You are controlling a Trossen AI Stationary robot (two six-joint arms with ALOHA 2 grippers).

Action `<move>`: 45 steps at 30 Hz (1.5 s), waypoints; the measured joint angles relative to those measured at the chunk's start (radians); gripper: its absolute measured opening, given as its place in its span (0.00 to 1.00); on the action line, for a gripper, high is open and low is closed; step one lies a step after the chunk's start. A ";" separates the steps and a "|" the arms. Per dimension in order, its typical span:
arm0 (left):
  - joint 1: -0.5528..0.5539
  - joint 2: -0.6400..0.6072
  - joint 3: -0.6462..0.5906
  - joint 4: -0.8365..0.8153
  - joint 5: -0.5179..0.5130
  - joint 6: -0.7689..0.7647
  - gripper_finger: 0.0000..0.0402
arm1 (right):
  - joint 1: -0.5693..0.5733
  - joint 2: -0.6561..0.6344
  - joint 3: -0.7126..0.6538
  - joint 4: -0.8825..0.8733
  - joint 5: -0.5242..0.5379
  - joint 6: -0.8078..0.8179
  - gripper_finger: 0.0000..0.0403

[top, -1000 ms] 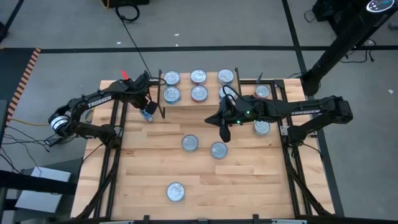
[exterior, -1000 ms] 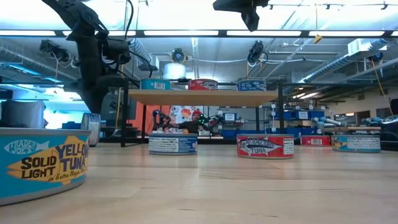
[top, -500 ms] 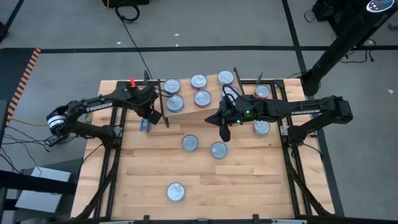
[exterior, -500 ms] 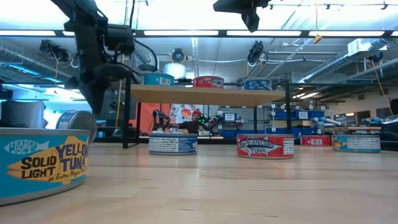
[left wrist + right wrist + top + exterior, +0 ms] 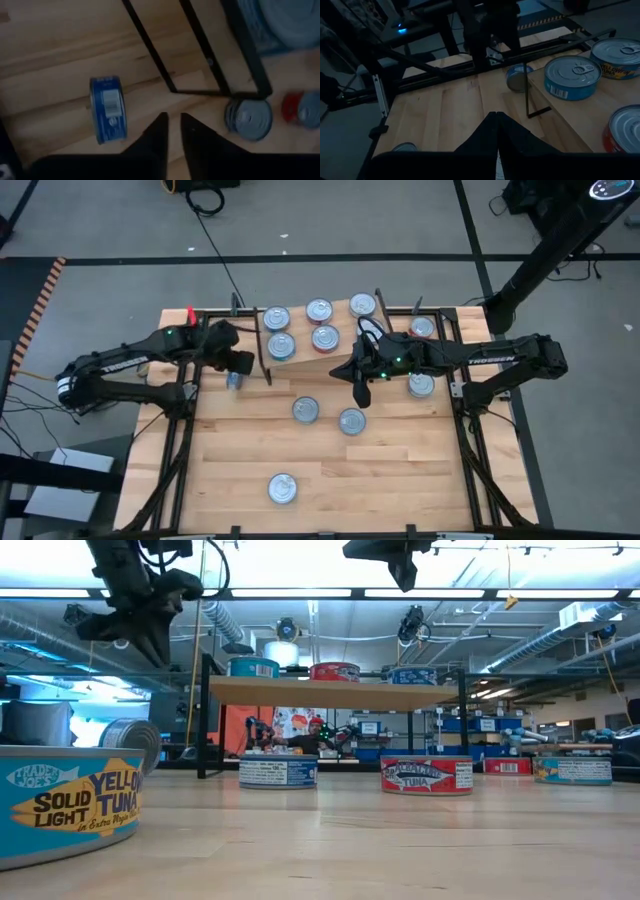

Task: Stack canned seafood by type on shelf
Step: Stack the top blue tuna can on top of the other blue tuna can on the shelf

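Six tins sit on the shelf (image 5: 340, 352), its light plank top skewed on the bench (image 5: 240, 480), riding on thin black legs. Front row: a light-blue tin (image 5: 253, 667), a red tin (image 5: 335, 671) and a dark-blue tin (image 5: 404, 675), seen side-on in the low view. From above all show shiny silver tops with pull tabs.

Just off the shelf's left end, a blue-labelled tin on its edge (image 5: 106, 109) rests on the bench, silver end facing sideways; it is the tin (image 5: 234, 381) beside the left arm. The left pincer (image 5: 170, 131) hangs above it, clear of it, fingers nearly together with only a narrow gap, holding nothing.

Loose on the bench: a tin (image 5: 305, 410) and a tin (image 5: 351, 421) side by side at centre, reading as a blue-label tin (image 5: 278, 771) and a red-label tin (image 5: 427, 775) at bench height. A lone yellowfin tuna tin (image 5: 68, 802) stands nearest the front edge, light blue with yellow lettering. Two more tins (image 5: 421, 385) sit at the right side, by the right arm.

The right pincer (image 5: 497, 131) hovers over the shelf's right part, fingers pressed together, empty.
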 joint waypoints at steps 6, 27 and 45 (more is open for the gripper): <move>-0.069 0.042 0.001 -0.024 -0.085 -0.073 0.36 | -0.022 0.000 0.000 0.000 -0.074 0.000 0.03; -0.077 0.270 0.000 -0.085 -0.206 -0.069 0.69 | -0.073 0.000 0.000 0.000 -0.129 0.003 0.04; -0.025 0.269 -0.042 -0.052 -0.191 -0.026 0.69 | -0.100 0.000 0.000 0.001 -0.164 0.003 0.04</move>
